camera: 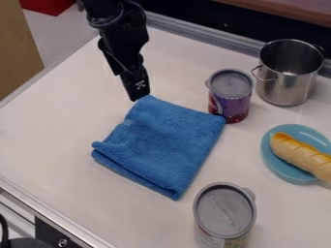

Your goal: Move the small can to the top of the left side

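The black gripper (138, 96) hangs from the top left, low over the table at the back corner of the folded blue cloth (161, 143). To its right a small purple and red can (231, 99) stands upright with a grey lid, just past the cloth's right back corner. A second can (225, 213), with a grey lid and a pale label, stands upright near the bottom edge of the view. The gripper is apart from both cans.
A steel pot (288, 80) stands at the back right, beside the purple can. In front of it a blue plate (278, 162) holds a bread roll (300, 154). The white table (58, 135) ends at a metal rail (194, 36) along the back.
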You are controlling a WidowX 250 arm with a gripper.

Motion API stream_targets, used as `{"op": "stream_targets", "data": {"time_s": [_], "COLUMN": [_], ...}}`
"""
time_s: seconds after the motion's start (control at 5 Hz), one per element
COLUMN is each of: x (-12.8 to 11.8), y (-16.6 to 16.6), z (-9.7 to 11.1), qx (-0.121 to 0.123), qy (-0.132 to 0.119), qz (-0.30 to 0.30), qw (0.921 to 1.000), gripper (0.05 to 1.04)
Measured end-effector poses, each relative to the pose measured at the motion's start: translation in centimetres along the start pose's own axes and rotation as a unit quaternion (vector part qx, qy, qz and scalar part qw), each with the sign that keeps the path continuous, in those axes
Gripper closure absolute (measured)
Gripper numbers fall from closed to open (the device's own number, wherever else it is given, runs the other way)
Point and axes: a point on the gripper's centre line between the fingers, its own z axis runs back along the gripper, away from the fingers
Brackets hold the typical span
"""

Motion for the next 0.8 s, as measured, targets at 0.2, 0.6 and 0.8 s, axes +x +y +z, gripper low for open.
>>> {"op": "stream_targets", "data": {"time_s": [0.2,0.6,0.8], "x": [-0.5,0.5,2.0], "y": [-0.4,-4.1,-5.6], "z": [-0.6,-1.1,-0.7], "qx": [-0.010,-0.005,-0.008], "qy": [0.011,0.014,0.022], "qz": [0.007,0.113,0.218], "qw": [0.9999,0.9935,0.9757], "gripper": [0.083,0.083,0.083]}}
